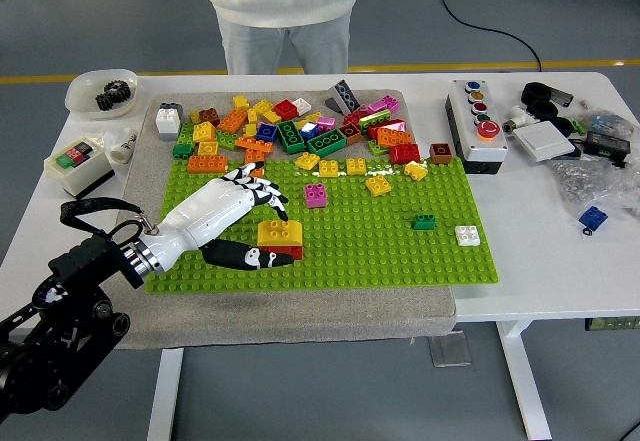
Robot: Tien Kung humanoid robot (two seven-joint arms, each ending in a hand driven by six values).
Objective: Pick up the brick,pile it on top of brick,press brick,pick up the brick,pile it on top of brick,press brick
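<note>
A yellow brick [283,231] sits on top of a red brick [288,253] at the near left of the green baseplate [400,251]. My left hand [263,224], white-backed with black fingers, lies just left of this stack. Its fingers [268,191] are spread above and behind the yellow brick. The thumb [250,257] rests low across the red brick's near side. The hand holds nothing. A pile of loose bricks [300,126] lies along the plate's far edge.
A pink brick [316,195], a small green brick [424,221] and a white brick [467,234] sit on the plate. A button box [478,126] stands to the right, and a bowl of gears [102,93] at far left. A person stands at the far side.
</note>
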